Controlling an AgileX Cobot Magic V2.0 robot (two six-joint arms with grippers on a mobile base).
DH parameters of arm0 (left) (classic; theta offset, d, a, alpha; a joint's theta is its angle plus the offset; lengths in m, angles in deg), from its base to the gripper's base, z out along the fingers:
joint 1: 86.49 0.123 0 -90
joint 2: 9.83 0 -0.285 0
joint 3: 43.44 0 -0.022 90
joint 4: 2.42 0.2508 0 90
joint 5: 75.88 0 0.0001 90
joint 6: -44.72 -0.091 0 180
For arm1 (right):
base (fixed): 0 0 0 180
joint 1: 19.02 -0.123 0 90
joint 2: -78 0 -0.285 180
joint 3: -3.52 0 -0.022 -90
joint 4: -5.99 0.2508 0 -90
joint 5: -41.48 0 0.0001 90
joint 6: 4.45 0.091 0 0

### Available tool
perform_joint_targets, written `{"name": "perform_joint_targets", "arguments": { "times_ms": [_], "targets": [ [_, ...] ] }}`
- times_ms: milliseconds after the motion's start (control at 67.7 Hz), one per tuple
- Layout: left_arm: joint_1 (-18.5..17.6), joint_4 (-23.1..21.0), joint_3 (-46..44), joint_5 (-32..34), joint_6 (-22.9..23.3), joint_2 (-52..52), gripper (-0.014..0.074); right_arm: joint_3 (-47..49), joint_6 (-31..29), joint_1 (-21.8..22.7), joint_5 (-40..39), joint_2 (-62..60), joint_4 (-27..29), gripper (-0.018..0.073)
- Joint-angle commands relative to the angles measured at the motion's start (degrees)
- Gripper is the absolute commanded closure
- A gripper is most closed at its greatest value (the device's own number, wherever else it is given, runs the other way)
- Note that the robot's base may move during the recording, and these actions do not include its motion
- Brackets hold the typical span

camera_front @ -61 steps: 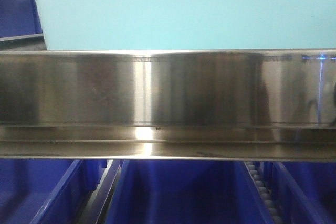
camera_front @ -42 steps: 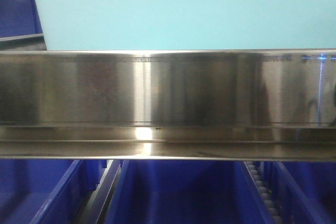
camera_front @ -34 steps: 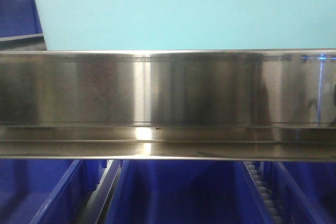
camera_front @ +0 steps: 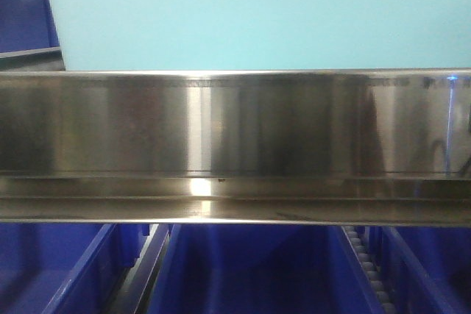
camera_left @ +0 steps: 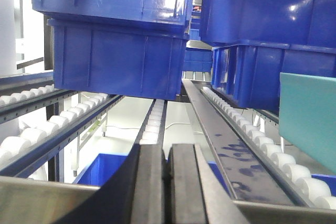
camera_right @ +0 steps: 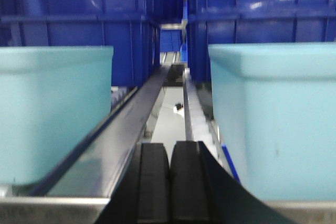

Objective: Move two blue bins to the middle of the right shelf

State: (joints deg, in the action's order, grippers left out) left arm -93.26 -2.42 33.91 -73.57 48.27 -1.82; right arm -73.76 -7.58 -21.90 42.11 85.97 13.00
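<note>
In the left wrist view two stacks of blue bins rest on the roller tracks ahead, one on the left [camera_left: 115, 40] and one on the right [camera_left: 268, 30]. My left gripper [camera_left: 168, 149] is shut and empty, pointing along the rail between them, well short of both. My right gripper [camera_right: 169, 146] is also shut with nothing in it, between two light teal bins [camera_right: 52, 108] [camera_right: 273, 119]. Behind those stand more blue bins [camera_right: 84, 24] [camera_right: 257, 9]. The front view shows blue bins [camera_front: 250, 270] below the beam and one above it at the left.
A steel shelf beam [camera_front: 235, 145] fills the middle of the front view, with a teal bin [camera_front: 250, 20] above it. White roller tracks [camera_left: 52, 121] and a flat steel rail [camera_left: 231, 150] run away from the left gripper. A teal bin's edge [camera_left: 310, 124] stands at its right.
</note>
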Motion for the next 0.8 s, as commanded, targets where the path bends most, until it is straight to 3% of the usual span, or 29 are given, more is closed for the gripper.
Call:
{"name": "perform_joint_targets", "arguments": {
  "times_ms": [0,236,295,413,546,591,665,783],
  "targets": [
    [0.2,0.3,-0.1,1.8,0.1,-0.2,0.0707,0.1,-0.3,-0.1,-3.3,-0.2,-0.2,0.0721],
    [0.2,0.3,-0.1,10.7,0.1,-0.2,0.0707,0.9,-0.3,-0.1,-5.2,-0.2,-0.2,0.0721],
    [0.2,0.3,-1.1,10.2,0.1,-0.2,0.0707,3.5,-0.3,-0.1,-4.3,-0.2,-0.2,0.0721],
    [0.2,0.3,-7.8,4.6,0.1,-0.2,0.0707,12.8,-0.3,-0.1,3.3,-0.2,-0.2,0.0721],
    [0.2,0.9,-18.2,-7.4,-0.1,2.2,0.0667,22.8,-0.3,-0.1,13.8,3.2,-0.2,0.0718],
    [0.2,0.9,-21.5,-10.7,-0.3,4.4,0.062,25.6,-0.3,-0.1,15.6,5.4,-0.2,0.068],
    [0.2,0.9,-25.7,-13.9,-0.3,8.3,0.0517,28.9,-0.3,-0.1,15.7,9.0,-0.2,0.0544],
    [0.2,0.9,-31.5,-15.0,-0.3,14.7,0.0316,32.6,-0.3,-0.1,15.7,14.0,-0.2,0.0216]
  ]
}}
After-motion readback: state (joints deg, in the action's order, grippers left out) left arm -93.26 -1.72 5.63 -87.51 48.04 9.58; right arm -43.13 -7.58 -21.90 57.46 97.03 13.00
